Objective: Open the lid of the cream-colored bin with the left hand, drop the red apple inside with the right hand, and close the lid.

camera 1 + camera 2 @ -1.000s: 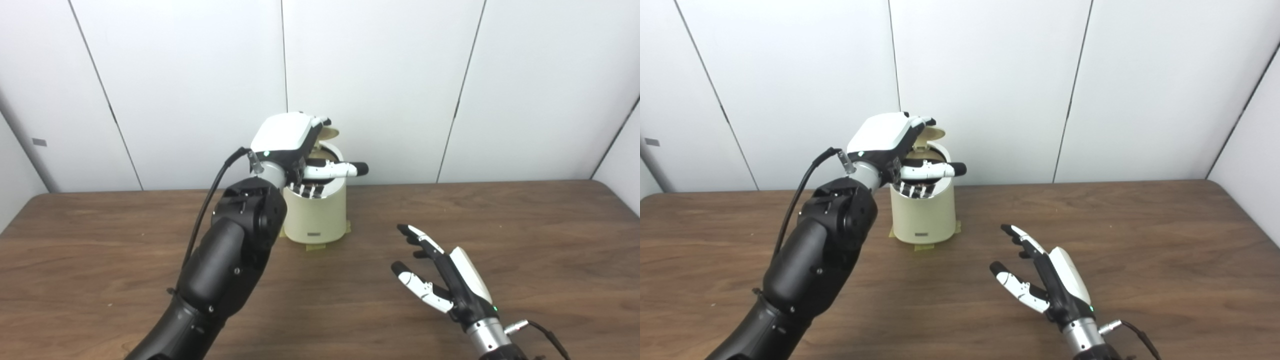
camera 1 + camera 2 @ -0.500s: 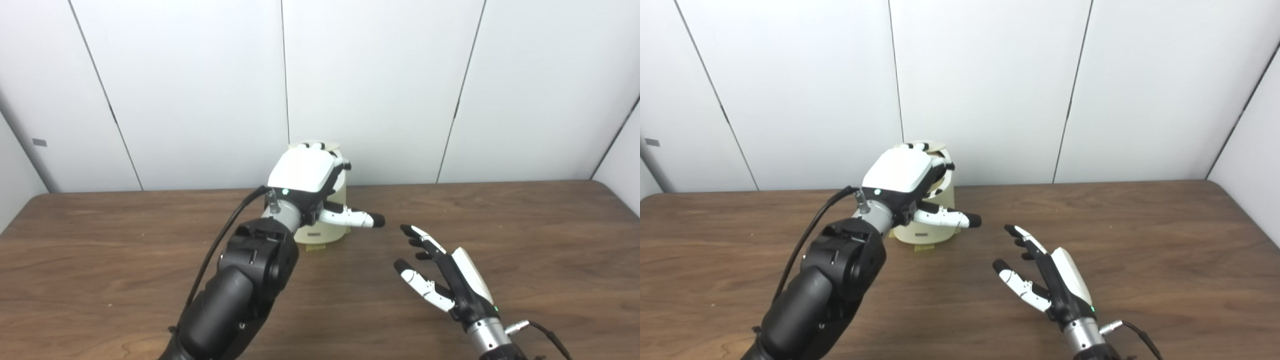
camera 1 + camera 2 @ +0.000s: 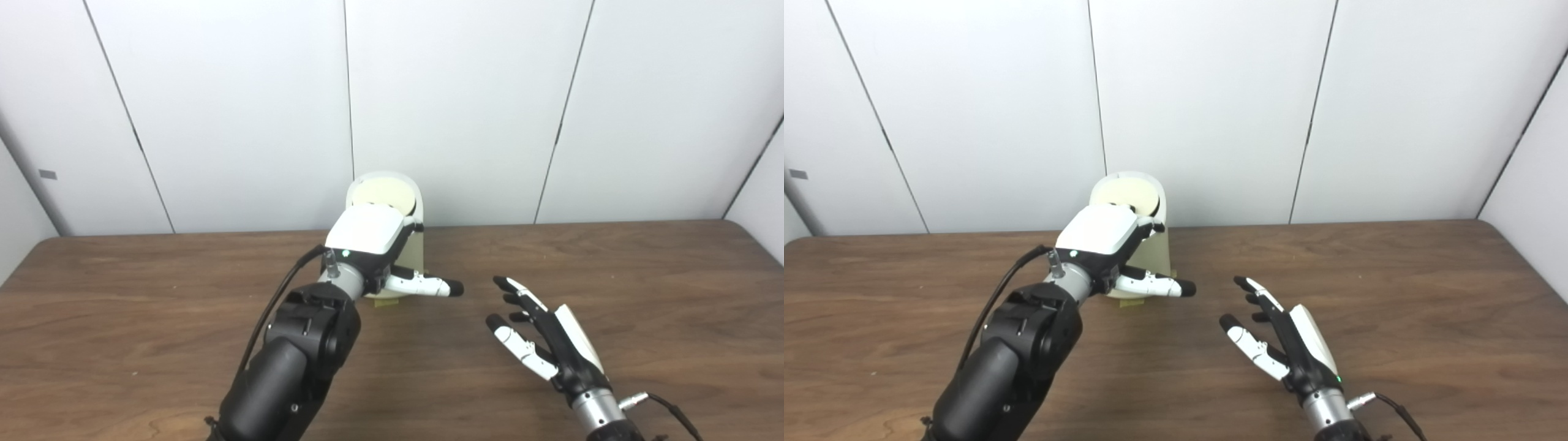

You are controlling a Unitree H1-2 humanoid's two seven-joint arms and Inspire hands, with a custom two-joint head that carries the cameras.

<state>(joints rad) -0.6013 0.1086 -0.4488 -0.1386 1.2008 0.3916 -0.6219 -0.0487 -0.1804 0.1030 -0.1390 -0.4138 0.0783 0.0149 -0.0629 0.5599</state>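
Cream-coloured plastic marks the bin [image 3: 414,257], a round canister standing upright at the far middle of the dark wood tabletop [image 3: 643,269], close to the white panelled wall [image 3: 465,104]. Its long axis runs straight up and down. The round lid [image 3: 383,197] sits on top, its pale disc tilted toward the cameras; whether it is fully seated cannot be told. A strip of yellowish tape [image 3: 384,301] shows at the foot of the bin.

Directly in front of the bin, the left robot hand [image 3: 370,236] covers much of its front wall, white back uppermost, thumb stretched out to the right over the wood. Its fingers curl out of sight, so what they press on cannot be told.

Well to the right and nearer the cameras, the right robot hand [image 3: 1277,343] is spread and empty, fingers pointing up and away toward the bin. No apple shows.
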